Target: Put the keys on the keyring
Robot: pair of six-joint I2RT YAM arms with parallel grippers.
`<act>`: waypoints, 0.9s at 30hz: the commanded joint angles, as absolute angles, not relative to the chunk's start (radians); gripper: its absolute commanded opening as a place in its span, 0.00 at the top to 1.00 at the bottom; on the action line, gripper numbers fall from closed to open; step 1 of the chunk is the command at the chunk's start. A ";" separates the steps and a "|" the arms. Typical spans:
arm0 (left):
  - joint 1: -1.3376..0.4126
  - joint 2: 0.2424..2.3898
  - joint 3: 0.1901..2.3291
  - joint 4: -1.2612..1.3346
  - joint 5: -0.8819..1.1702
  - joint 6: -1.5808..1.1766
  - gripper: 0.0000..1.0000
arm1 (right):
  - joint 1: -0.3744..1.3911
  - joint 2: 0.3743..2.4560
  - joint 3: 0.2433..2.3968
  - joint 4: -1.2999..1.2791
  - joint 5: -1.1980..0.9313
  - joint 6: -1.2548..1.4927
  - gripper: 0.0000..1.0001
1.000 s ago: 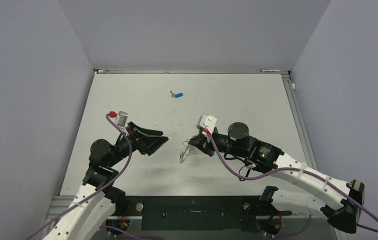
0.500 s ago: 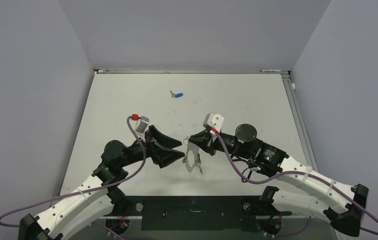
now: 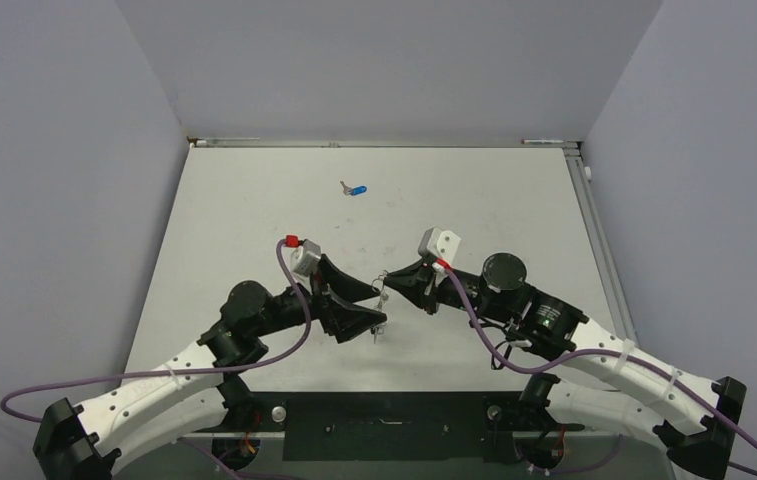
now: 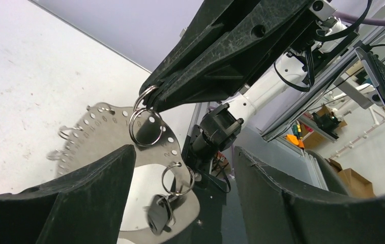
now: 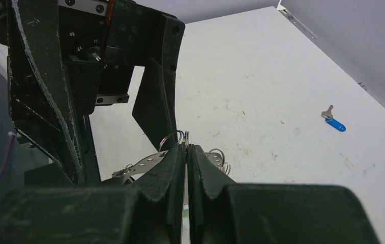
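The keyring [image 3: 382,291] is a flat silvery hoop with holes and small split rings. My right gripper [image 3: 387,281] is shut on one split ring at its top and holds it above the table; the pinch shows in the right wrist view [image 5: 186,147]. My left gripper [image 3: 375,305] is open, its fingers on either side of the hoop's lower part [image 4: 104,133]. A small dark-looking key [image 4: 158,215] hangs from a split ring on the hoop; its colour is unclear. The blue-capped key [image 3: 358,190] lies on the far table, also in the right wrist view [image 5: 335,124].
White table [image 3: 514,200] with grey walls on the left, right and back. A metal rail [image 3: 384,143] runs along the far edge. A black base plate [image 3: 384,415] sits between the arm mounts at the near edge.
My left arm has swung right, and its open fingers now straddle the hanging hoop. My right gripper has lifted the hoop a little higher.
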State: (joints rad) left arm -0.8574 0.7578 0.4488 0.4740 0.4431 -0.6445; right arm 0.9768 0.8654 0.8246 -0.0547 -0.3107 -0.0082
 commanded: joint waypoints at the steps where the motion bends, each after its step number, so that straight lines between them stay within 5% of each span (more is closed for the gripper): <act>1: -0.867 0.751 0.515 0.511 0.402 -0.580 0.33 | 0.983 0.826 0.849 0.011 -0.281 0.032 0.95; 27: -0.873 0.769 0.570 0.541 0.321 -0.454 0.33 | 0.983 0.776 0.855 -0.017 -0.330 0.069 0.95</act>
